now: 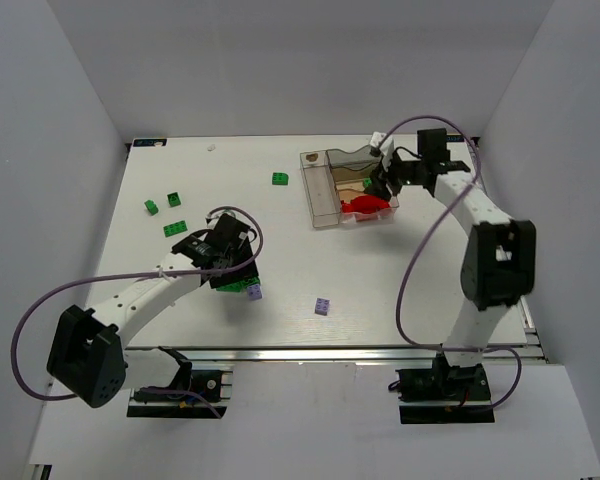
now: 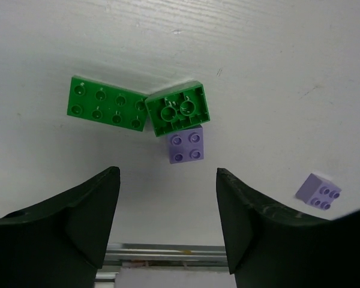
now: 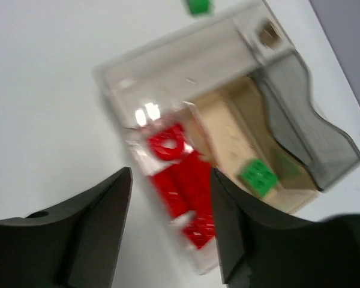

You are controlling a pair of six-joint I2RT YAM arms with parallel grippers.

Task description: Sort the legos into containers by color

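Left gripper (image 2: 167, 180) wide open, empty, over two touching green bricks (image 2: 108, 111) and a lilac brick (image 2: 186, 147). Right gripper (image 3: 170, 177) open, empty, above bins (image 3: 186, 57); view blurred. Red legos (image 3: 192, 201) heaped in one compartment, count unclear.

An upturned green brick (image 2: 179, 110) apparently touches the lilac brick (image 2: 186, 147); flanks open.
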